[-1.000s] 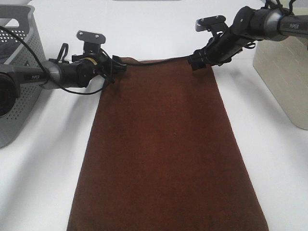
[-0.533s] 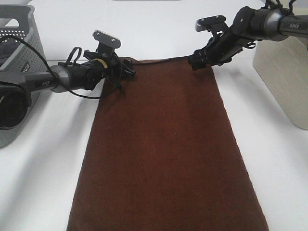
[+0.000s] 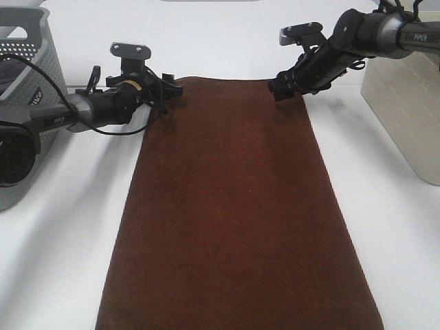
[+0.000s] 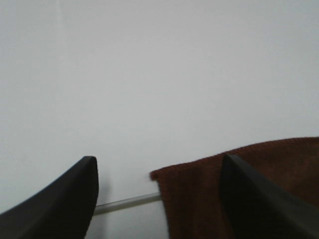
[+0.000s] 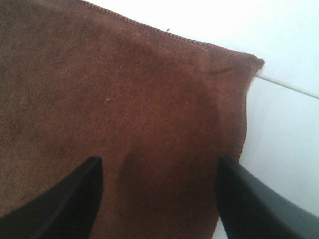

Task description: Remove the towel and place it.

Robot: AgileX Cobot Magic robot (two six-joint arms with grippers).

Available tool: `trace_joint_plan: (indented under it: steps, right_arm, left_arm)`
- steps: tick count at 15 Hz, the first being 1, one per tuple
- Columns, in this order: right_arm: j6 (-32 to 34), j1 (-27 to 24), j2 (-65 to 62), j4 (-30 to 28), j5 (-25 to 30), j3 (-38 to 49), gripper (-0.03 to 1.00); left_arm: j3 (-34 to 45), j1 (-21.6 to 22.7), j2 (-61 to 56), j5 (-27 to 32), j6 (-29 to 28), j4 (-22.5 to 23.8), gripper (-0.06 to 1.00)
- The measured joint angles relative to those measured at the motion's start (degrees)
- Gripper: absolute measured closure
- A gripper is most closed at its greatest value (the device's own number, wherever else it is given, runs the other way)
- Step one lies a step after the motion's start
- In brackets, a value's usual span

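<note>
Lying flat on the smooth white table (image 3: 62,240), the towel (image 3: 237,206) is a long dark brown rectangle of nubby woven cloth with stitched hems, running 12 to 6 o'clock. Left gripper (image 3: 173,89) sits at its 11 o'clock corner, black tapered fingers (image 4: 70,199) spread, holding nothing. Right gripper (image 3: 275,88) at the 1 o'clock corner, fingers (image 5: 254,204) likewise apart over the cloth. Grey perforated plastic basket (image 3: 34,96) at 9 o'clock; beige bin (image 3: 405,103) at 3.

You see one towel (image 3: 237,206) and two grippers, left (image 3: 170,91) and right (image 3: 276,88). You also see two bins: a grey basket (image 3: 31,75) and a beige bin (image 3: 409,103).
</note>
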Motion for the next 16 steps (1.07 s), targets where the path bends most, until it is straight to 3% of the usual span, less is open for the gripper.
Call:
trace_joint_plan:
  steps: [2,5,8,11,16]
  right_arm:
    - [0.00,0.00,0.00,0.00,0.00,0.00,0.33]
    - [0.00,0.00,0.00,0.00,0.40,0.00,0.33]
    - [0.00,0.00,-1.83,0.00,3.50,0.00,0.33]
    - [0.06,0.00,-6.65,0.00,6.53,0.00,0.32]
    - [5.96,0.00,-19.08,0.00,17.42,0.00,0.19]
  left_arm:
    - [0.00,1.03,0.00,-0.06,0.00,-3.04,0.31]
    - [0.00,1.09,-0.06,0.00,0.00,-3.09,0.31]
    - [0.00,1.09,-3.09,5.61,0.00,-2.86,0.31]
    - [0.00,1.09,-10.26,17.19,0.00,-1.55,0.31]
    - [0.00,1.09,-27.85,52.77,0.00,-1.15,0.23]
